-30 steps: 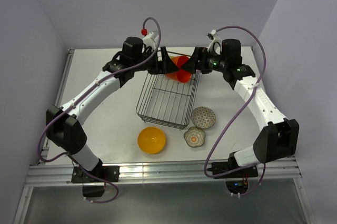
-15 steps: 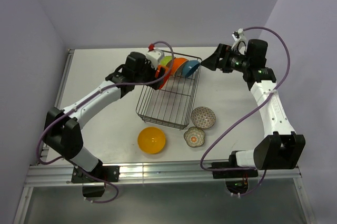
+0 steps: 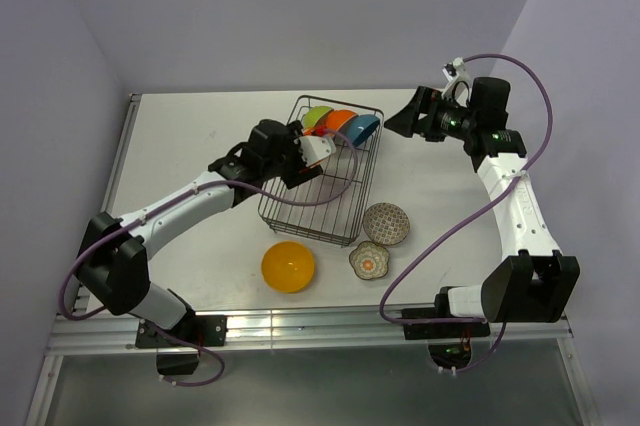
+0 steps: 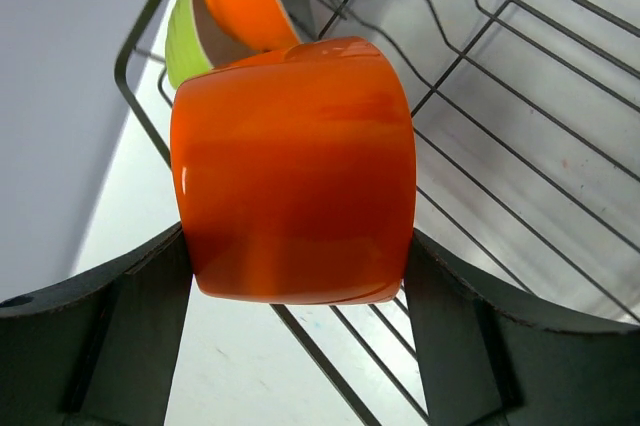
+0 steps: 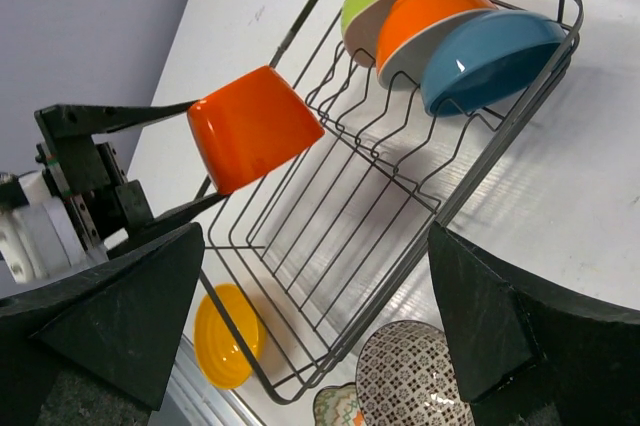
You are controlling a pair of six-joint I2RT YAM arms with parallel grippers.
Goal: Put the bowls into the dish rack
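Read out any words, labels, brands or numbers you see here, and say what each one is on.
None: no readable text shows in any view.
The orange bowl, the yellow bowl and the dish rack show no lettering.
The patterned bowl and the floral bowl carry only decoration, with no letters or numbers.

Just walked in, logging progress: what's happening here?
The left end effector holds a red-orange bowl over the dish rack. Three bowls stand at its far end. The right end effector is open, off to the rack's right. A yellow bowl, a patterned bowl and a floral bowl sit on the table.
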